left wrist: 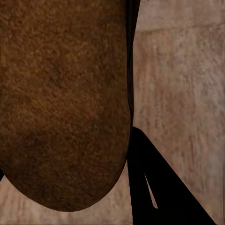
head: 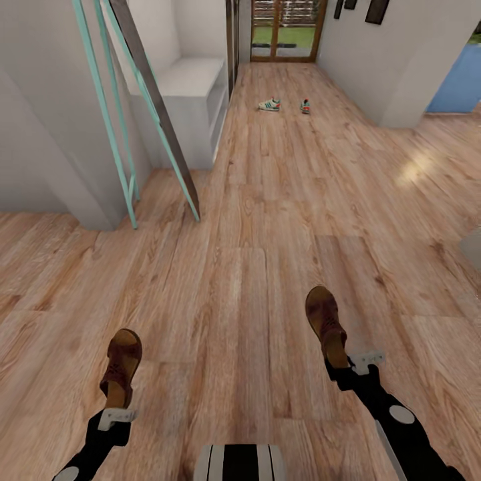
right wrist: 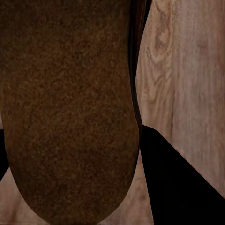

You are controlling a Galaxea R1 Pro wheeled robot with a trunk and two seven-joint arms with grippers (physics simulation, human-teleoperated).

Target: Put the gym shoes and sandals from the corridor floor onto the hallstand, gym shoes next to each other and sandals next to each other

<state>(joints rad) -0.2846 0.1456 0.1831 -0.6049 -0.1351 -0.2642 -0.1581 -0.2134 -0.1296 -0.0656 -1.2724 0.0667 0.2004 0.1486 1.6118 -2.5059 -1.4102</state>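
Observation:
Each gripper holds one brown sandal by its heel, low over the corridor floor (head: 267,220). My left gripper (head: 115,403) is shut on the left sandal (head: 122,361), whose sole (left wrist: 65,103) shows beside a black finger (left wrist: 154,187). On the other side, my right gripper (head: 342,365) is shut on the right sandal (head: 325,321), sole (right wrist: 70,112) against a dark finger (right wrist: 178,183). Far up the corridor two gym shoes (head: 270,105) (head: 305,106) lie apart on the floor. A light grey bench unit (head: 194,83) with slots stands at the left wall; I cannot tell if it is the hallstand.
A teal-framed leaning stand (head: 120,127) with a dark slanted board (head: 160,107) rests between me and the bench unit. White wall corners (head: 53,133) (head: 407,67) narrow the corridor. A glass door (head: 287,30) closes the far end. Open plank floor lies ahead.

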